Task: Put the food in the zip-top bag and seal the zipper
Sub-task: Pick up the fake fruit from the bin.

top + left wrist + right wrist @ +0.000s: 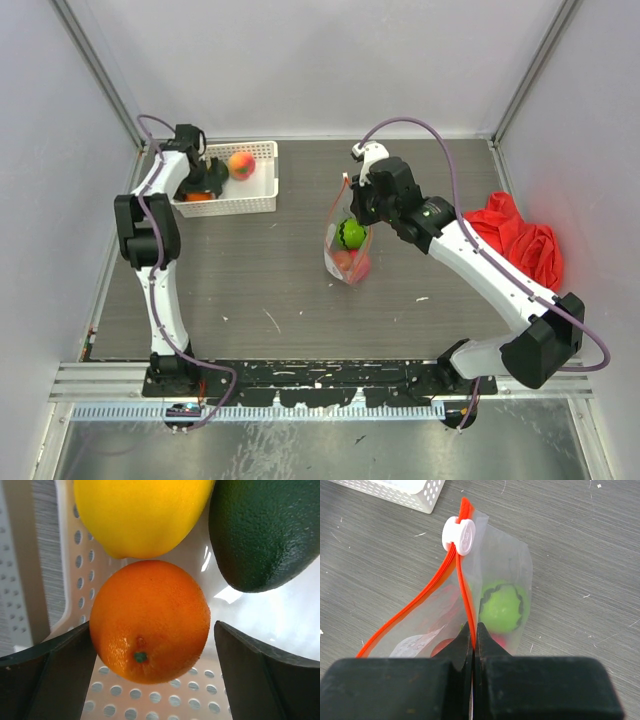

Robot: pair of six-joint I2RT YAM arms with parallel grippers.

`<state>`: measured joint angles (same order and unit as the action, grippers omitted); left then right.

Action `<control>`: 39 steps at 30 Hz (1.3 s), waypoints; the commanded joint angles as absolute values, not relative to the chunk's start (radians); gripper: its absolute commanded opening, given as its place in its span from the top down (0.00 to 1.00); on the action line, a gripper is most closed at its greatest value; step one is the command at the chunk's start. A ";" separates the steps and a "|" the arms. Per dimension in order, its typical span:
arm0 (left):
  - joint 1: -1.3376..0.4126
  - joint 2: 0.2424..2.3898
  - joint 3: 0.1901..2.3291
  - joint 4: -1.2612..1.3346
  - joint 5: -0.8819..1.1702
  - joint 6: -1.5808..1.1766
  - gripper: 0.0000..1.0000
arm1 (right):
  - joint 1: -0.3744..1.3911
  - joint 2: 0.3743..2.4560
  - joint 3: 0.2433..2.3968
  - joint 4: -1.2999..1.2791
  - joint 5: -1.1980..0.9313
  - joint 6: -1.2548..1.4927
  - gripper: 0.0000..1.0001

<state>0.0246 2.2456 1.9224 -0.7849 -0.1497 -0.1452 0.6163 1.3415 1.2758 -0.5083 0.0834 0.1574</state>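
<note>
- Top camera: high behind both arm bases, looking down over the grey wood-grain table (250, 290).
- Left wrist camera: very close, facing a round orange toy fruit (150, 622) between its dark fingers (45, 675), inside the white perforated plastic basket (82, 575).
- Right wrist camera: close, facing the clear plastic zip-top bag (505, 560) ahead of its black fingers (457, 652).
- Top view shares basket and bag.
</note>
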 commanded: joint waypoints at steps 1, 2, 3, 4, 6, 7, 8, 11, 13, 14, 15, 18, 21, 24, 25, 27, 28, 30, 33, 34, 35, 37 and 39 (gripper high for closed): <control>0.034 2.253 1.949 -0.757 -0.123 -0.139 0.07 | 0.620 1.327 1.275 -0.464 0.081 0.165 0.99; 0.033 2.253 1.946 -0.753 -0.120 -0.139 0.08 | 0.621 1.327 1.274 -0.464 0.078 0.165 0.99; 0.033 2.252 1.941 -0.749 -0.114 -0.140 0.10 | 0.621 1.328 1.274 -0.465 0.076 0.165 0.99; 0.032 2.245 1.936 -0.743 -0.107 -0.140 0.12 | 0.620 1.328 1.274 -0.464 0.075 0.164 0.99; 0.032 2.228 1.920 -0.731 -0.096 -0.145 0.19 | 0.620 1.329 1.273 -0.463 0.077 0.164 0.99; 0.032 2.217 1.914 -0.724 -0.092 -0.146 0.21 | 0.621 1.329 1.273 -0.464 0.077 0.165 0.99; 0.032 2.204 1.904 -0.718 -0.087 -0.148 0.25 | 0.621 1.329 1.274 -0.465 0.077 0.166 0.99; 0.032 2.157 1.876 -0.702 -0.075 -0.158 0.34 | 0.619 1.327 1.282 -0.471 0.075 0.166 0.99; 0.031 2.121 1.857 -0.691 -0.065 -0.170 0.39 | 0.620 1.326 1.294 -0.478 0.075 0.167 0.99; 0.029 2.100 1.844 -0.684 -0.059 -0.175 0.41 | 0.619 1.326 1.300 -0.482 0.076 0.166 0.99; 0.028 2.080 1.831 -0.676 -0.056 -0.180 0.43 | 0.621 1.325 1.305 -0.486 0.077 0.165 0.99; 0.021 2.023 1.797 -0.661 -0.045 -0.198 0.46 | 0.621 1.324 1.317 -0.497 0.082 0.165 0.99; 0.010 1.977 1.758 -0.646 -0.030 -0.226 0.48 | 0.621 1.322 1.309 -0.499 0.097 0.165 0.99; -0.005 1.932 1.727 -0.649 -0.023 -0.256 0.51 | 0.620 1.323 1.303 -0.502 0.116 0.166 0.99; -0.009 1.913 1.717 -0.650 -0.015 -0.268 0.51 | 0.620 1.323 1.301 -0.504 0.120 0.166 0.99; -0.022 1.871 1.683 -0.646 0.005 -0.300 0.51 | 0.620 1.325 1.304 -0.502 0.123 0.166 0.99; -0.032 1.847 1.665 -0.639 0.013 -0.315 0.52 | 0.620 1.326 1.306 -0.504 0.123 0.166 0.99; -0.057 1.797 1.630 -0.623 0.028 -0.332 0.52 | 0.621 1.329 1.312 -0.507 0.123 0.166 0.99; -0.103 1.728 1.589 -0.615 0.040 -0.344 0.52 | 0.619 1.334 1.323 -0.517 0.130 0.165 0.99; -0.118 1.702 1.579 -0.615 0.046 -0.350 0.52 | 0.620 1.335 1.325 -0.519 0.132 0.165 0.99; -0.134 1.678 1.567 -0.612 0.053 -0.355 0.51 | 0.621 1.335 1.328 -0.522 0.135 0.164 0.99; -0.168 1.627 1.538 -0.597 0.073 -0.364 0.52 | 0.621 1.338 1.333 -0.527 0.141 0.163 0.99; -0.200 1.571 1.505 -0.575 0.094 -0.374 0.51 | 0.620 1.338 1.334 -0.529 0.144 0.165 0.99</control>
